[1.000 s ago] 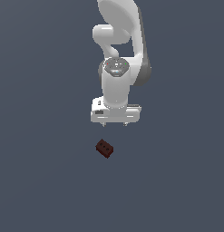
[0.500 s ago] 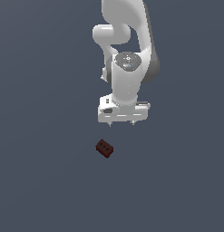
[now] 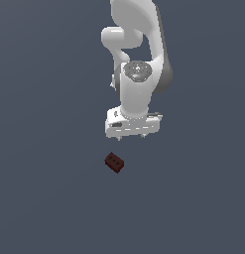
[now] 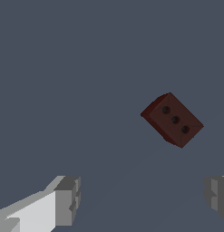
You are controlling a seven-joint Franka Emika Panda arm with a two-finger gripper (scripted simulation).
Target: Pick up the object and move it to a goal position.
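Note:
The object point(image 3: 114, 162) is a small dark red-brown brick lying on the grey floor, turned at an angle. In the wrist view the object point(image 4: 172, 120) shows three dark dots along its top face. My gripper point(image 3: 131, 137) hangs from the white arm, above and just behind the brick, a little toward the exterior view's right. Its two grey fingers point(image 4: 68, 199) stand wide apart with nothing between them, so the gripper point(image 4: 140, 199) is open. The brick is apart from both fingers.
The white arm point(image 3: 139, 74) rises behind the gripper toward the top of the exterior view. Plain grey floor point(image 3: 54, 198) lies all around the brick.
The arm has shifted slightly to the exterior view's right. The brick has not moved.

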